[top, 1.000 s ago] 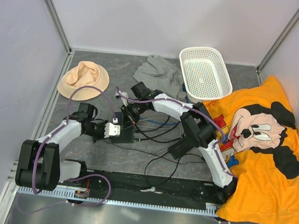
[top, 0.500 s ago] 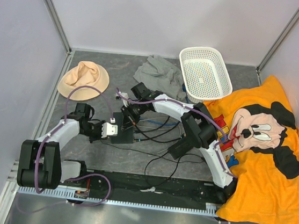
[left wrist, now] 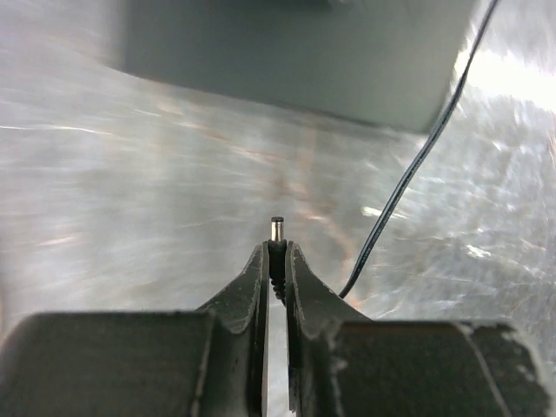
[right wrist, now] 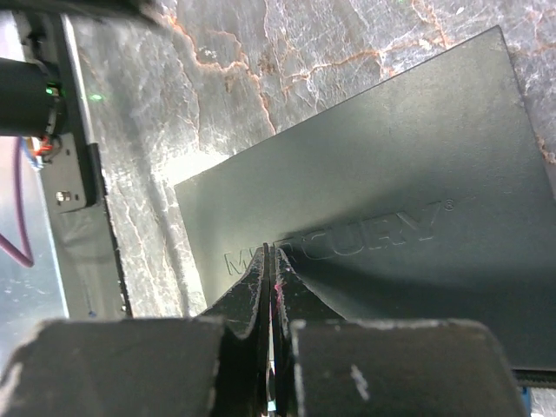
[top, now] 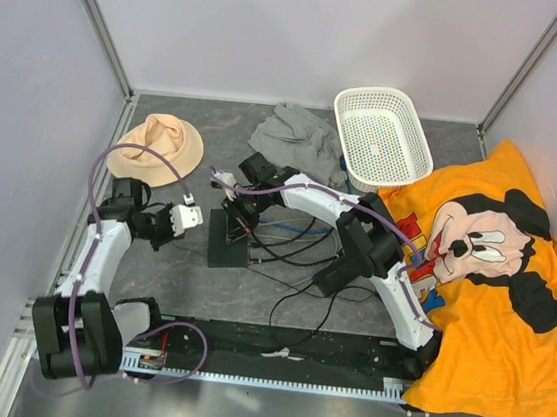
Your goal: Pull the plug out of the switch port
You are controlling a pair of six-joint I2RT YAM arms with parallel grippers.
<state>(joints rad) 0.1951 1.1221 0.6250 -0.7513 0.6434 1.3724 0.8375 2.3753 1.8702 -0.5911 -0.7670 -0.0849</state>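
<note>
Peach hat (top: 154, 149) lies far left on grey marbled table (top: 149, 284). Crumpled grey cloth (top: 295, 135) sits back centre, touching white perforated basket (top: 383, 130) to its right. Big orange cartoon-mouse pillow (top: 490, 293) fills the right side, its top corner just beside the basket. Small black box (top: 332, 276) lies mid-table, partly hidden.

top: high at near edge, looks down on whole worktop (top: 221, 142) | left wrist: low, close, along its jaws | right wrist: close above switch (right wrist: 391, 165) | shared: switch
</note>
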